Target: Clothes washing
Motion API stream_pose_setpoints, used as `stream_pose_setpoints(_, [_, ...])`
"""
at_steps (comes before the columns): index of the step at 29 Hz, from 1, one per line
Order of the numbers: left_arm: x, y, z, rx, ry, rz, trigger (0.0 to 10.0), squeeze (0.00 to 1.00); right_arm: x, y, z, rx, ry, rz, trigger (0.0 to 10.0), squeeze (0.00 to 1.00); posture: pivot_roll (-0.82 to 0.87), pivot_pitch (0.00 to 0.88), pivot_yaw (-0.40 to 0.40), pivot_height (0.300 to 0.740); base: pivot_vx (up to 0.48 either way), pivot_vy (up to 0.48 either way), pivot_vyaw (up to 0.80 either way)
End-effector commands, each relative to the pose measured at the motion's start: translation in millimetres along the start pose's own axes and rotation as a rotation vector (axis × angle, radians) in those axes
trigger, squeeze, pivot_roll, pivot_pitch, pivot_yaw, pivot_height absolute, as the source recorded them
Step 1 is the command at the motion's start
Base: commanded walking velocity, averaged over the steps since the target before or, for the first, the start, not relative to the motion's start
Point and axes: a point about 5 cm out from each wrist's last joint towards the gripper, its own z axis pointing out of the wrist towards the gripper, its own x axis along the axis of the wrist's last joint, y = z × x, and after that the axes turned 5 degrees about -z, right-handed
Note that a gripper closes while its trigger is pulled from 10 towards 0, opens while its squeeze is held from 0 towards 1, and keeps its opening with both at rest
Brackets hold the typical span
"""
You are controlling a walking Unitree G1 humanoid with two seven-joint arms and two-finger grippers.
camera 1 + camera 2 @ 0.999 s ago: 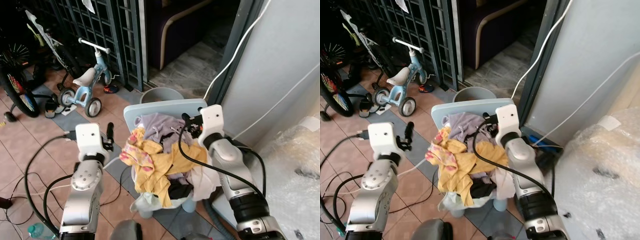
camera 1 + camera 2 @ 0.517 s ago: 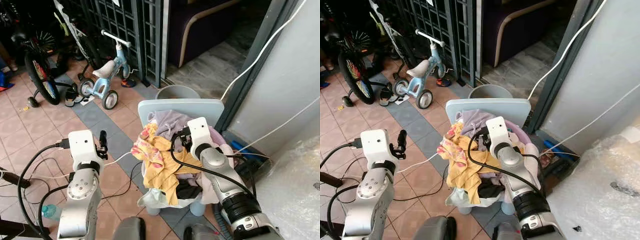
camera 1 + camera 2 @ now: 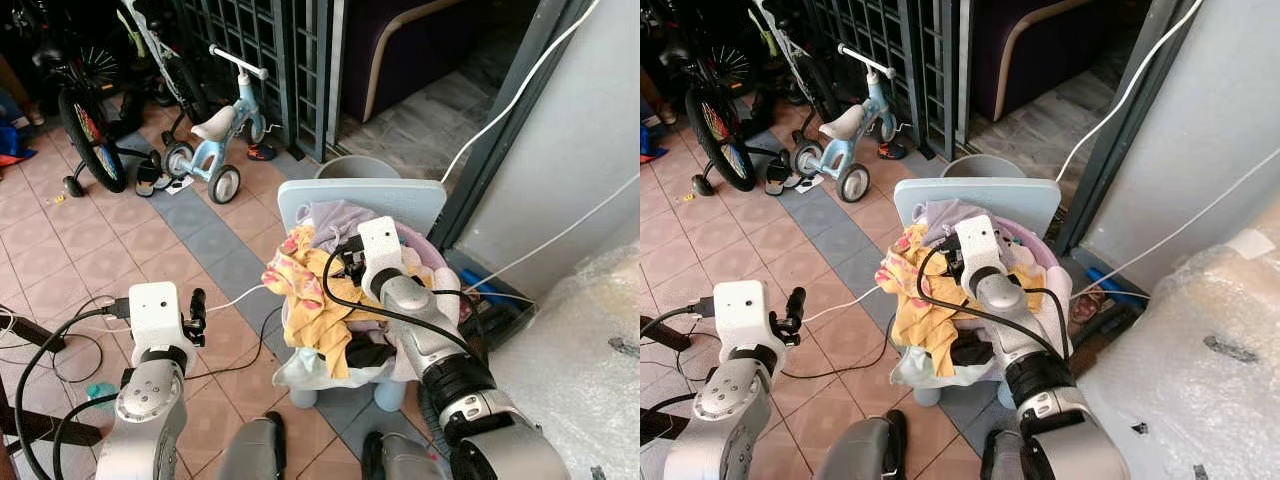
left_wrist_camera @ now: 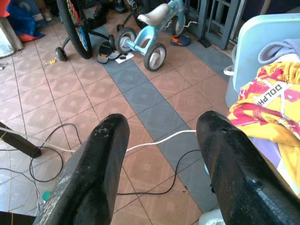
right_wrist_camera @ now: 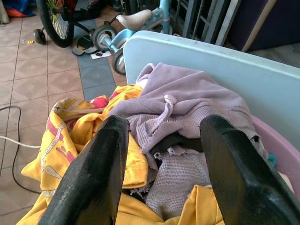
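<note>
Tiled porch, clothes (image 5: pixel 183 103) under right tool (image 5: pixel 161 173)

Laundry pile (image 3: pixel 335 290): heaped high, spilling over the pink basket's rim (image 5: pixel 276 143).
Yellow garment (image 5: pixel 70 136): red-patterned, crumpled, draped down the front of the pile, hanging past the basket's edge.
Lilac knit top (image 5: pixel 187 101): bunched on top of the pile, against the pale blue chair back (image 3: pixel 370 195).
Dark item (image 3: pixel 365 355): low in the pile, under the yellow garment.
</note>
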Motion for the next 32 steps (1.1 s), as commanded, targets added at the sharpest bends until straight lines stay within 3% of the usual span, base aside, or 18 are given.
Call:
stream_pose_setpoints(1, [-1.2,-3.2,-3.3,0.011,-0.01,0.008,10.0,0.0,-1.0,-3.4,1.8,0.016,-0.008,-0.001,10.0,1.0,0.16,0.158,0.023,0.74,0.0,0.0,0.0])
stream_pose_setpoints(7, [-0.2,-4.3,-12.4,0.03,-0.017,0.002,10.0,0.0,-1.2,-9.1,5.1,0.013,0.016,0.01,10.0,1.0,0.19,0.189,0.013,0.74,0.0,0.0,0.0])
stream_pose_setpoints(8, [-0.6,-5.1,-14.5,0.034,-0.021,0.001,10.0,0.0,1.0,-8.7,5.9,0.007,0.033,0.015,10.0,0.85,0.19,0.195,0.011,0.74,0.0,0.0,0.0])
stream_pose_setpoints(9, [-0.6,-5.1,-14.5,0.034,-0.021,0.001,10.0,0.0,1.0,-8.7,5.9,0.007,0.033,0.015,10.0,0.85,0.19,0.195,0.011,0.74,0.0,0.0,0.0])
stream_pose_setpoints(10, [-1.0,-6.0,-16.1,0.038,-0.025,-0.002,10.0,0.0,5.3,-7.0,7.3,-0.008,0.057,0.003,10.0,0.0,0.2,0.205,0.008,0.74,0.0,0.0,0.0])
stream_pose_setpoints(16, [-1.5,-6.9,-21.7,0.043,-0.031,-0.007,10.0,0.0,14.1,5.3,10.3,-0.108,0.093,-0.008,10.0,0.0,0.2,0.215,-0.002,0.74,0.0,0.0,0.0])
stream_pose_setpoints(20, [1.3,-3.8,-20.8,0.03,-0.022,-0.004,10.0,0.0,15.0,16.0,13.1,-0.192,0.068,-0.068,10.0,0.0,0.2,0.218,-0.006,0.74,0.0,0.0,0.0])
stream_pose_setpoints(25, [2.4,-0.9,-17.8,0.025,-0.02,-0.006,10.0,0.0,-5.2,23.4,16.4,-0.201,-0.152,-0.045,10.0,0.0,0.19,0.218,-0.011,0.74,0.0,0.0,0.0])
stream_pose_setpoints(27, [2.2,-0.1,-16.6,0.023,-0.021,-0.006,10.0,0.0,-9.3,24.4,16.3,-0.205,-0.18,-0.002,10.0,0.0,0.19,0.217,-0.013,0.74,0.0,0.0,0.0])
stream_pose_setpoints(28, [2.3,0.6,-15.7,0.021,-0.019,-0.005,10.0,0.0,-9.7,25.2,16.5,-0.201,-0.183,0.017,0.0,0.0,0.19,0.214,-0.015,0.74,0.0,0.0,0.0])
stream_pose_setpoints(32, [2.9,2.5,-11.3,0.022,-0.014,-0.009,10.0,0.0,-13.7,26.5,16.5,-0.179,-0.217,0.101,0.0,0.0,0.18,0.205,-0.021,0.74,0.0,0.0,0.0])
